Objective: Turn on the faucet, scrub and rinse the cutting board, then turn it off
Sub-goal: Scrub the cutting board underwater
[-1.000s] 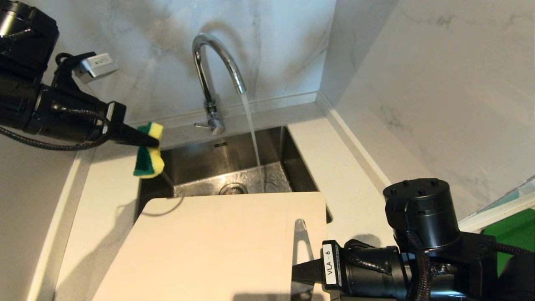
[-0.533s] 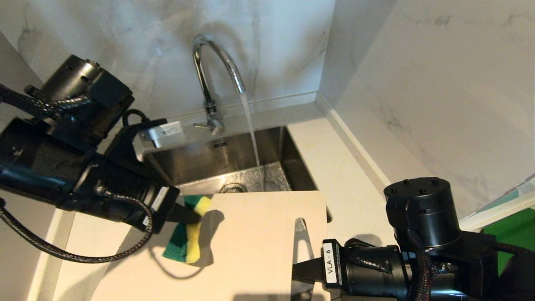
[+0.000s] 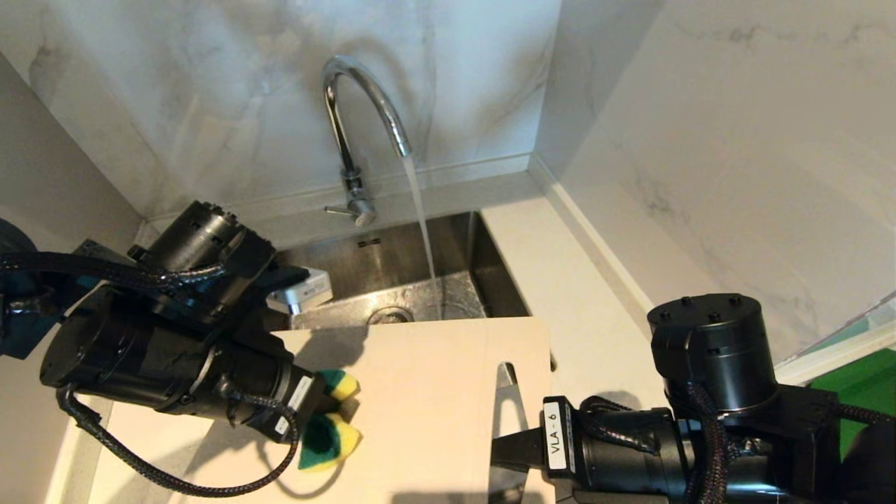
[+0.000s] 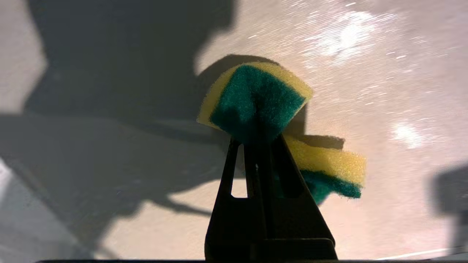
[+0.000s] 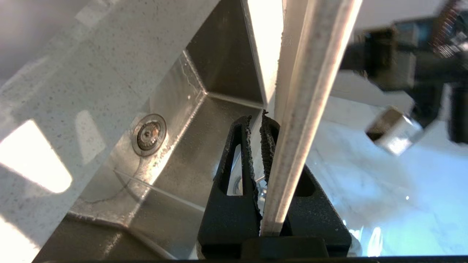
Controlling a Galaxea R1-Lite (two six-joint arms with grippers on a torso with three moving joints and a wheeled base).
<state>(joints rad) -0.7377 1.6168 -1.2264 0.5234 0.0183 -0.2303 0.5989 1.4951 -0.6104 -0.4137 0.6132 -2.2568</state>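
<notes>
Water runs from the faucet [image 3: 364, 126] into the steel sink [image 3: 392, 280], something we see only from the head camera. The cutting board [image 3: 420, 406] lies in front of the faucet, its far edge over the sink's near rim, its handle slot toward the right arm. Our left tool [image 3: 327, 409] is clamped on a sponge [image 3: 329, 434], pressed to the board's left part; the left wrist camera shows the sponge [image 4: 256, 106] folded, green face and yellow foam bulging around the closed fingers, and wet glints on the board [image 4: 365, 91]. Our right tool [image 5: 257, 120] pinches the board's edge [image 5: 303, 102] by the slot; its wrist camera reveals the sink drain [image 5: 149, 134]. Pale speckled surface [image 3: 560, 280] flanks the sink, under marble-look walls. We count one faucet, one board, one sponge, two tools.
</notes>
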